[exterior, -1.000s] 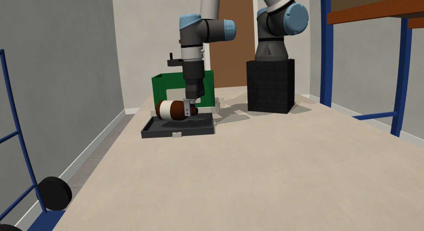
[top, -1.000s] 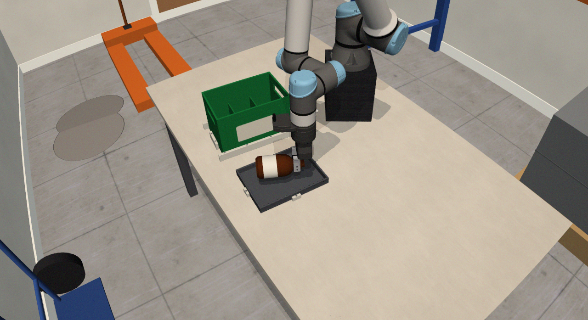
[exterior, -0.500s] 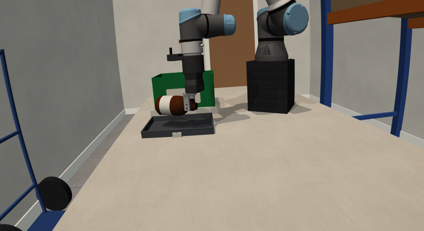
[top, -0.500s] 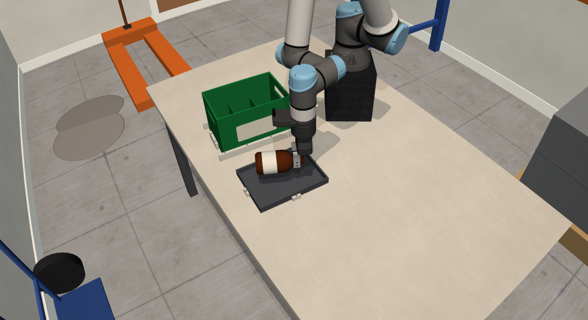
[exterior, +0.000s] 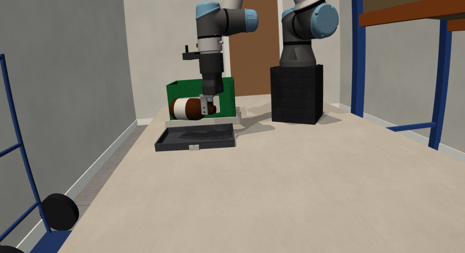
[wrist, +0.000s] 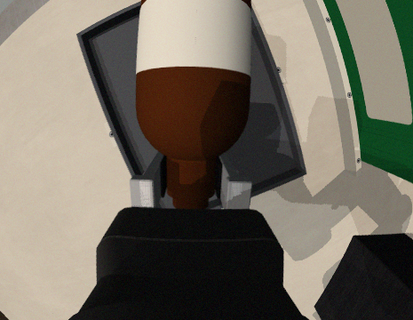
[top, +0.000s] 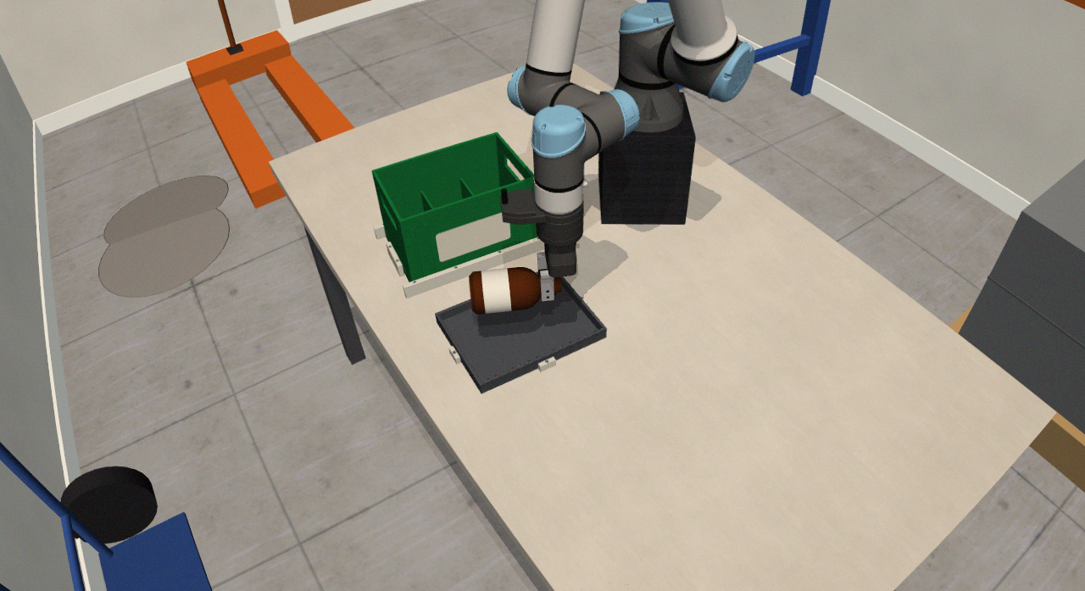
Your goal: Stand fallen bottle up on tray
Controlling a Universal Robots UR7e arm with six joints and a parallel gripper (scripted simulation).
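Observation:
A brown bottle point(top: 506, 289) with a white label hangs on its side, clear above the dark grey tray point(top: 520, 336). My gripper point(top: 549, 289) points straight down and is shut on the bottle's neck. In the exterior view the bottle point(exterior: 188, 109) hangs level in front of the green crate, above the tray point(exterior: 196, 138), with my gripper point(exterior: 207, 105) on its neck. In the wrist view the bottle point(wrist: 194, 77) points away from me, its neck between my fingers, with the tray below.
A green crate point(top: 455, 200) stands on a pale base just behind the tray. The robot's black pedestal point(top: 646, 170) stands to the right of the crate. The table's left edge lies close to the tray.

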